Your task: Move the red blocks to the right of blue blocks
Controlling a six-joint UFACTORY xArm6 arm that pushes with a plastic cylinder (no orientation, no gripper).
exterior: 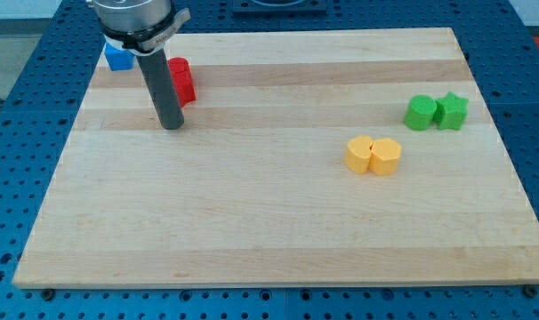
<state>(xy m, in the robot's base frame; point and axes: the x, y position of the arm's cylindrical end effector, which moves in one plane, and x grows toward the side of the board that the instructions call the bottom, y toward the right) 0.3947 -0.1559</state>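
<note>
The pale wooden board (269,222), built from lengthwise planks, lies on a blue perforated table (38,53) and serves here as the landmark for everything else. My tip (172,127), the lower end of the straight dark rod, rests on the board near its upper-left corner, a little in from the left edge. There are no jaws on this arm, only the bare rod, so nothing is grasped or clamped; the tip simply stands on the wood.

The red block (181,80), whose exact shape is partly hidden by the rod, sits just toward the view's right of the rod and slightly above the tip, close to the board's top edge. Whether the rod touches it cannot be told. The blue block (118,57) sits at the board's top-left corner, partly covered by the arm's metal housing, and lies toward the view's left of the red block.

Near the board's right edge, in its upper half, a green rounded block (421,113) and a green star-shaped block (452,110) stand side by side, touching. Below and to the left of them, right of the board's middle, two yellow blocks (374,155) sit pressed together.
</note>
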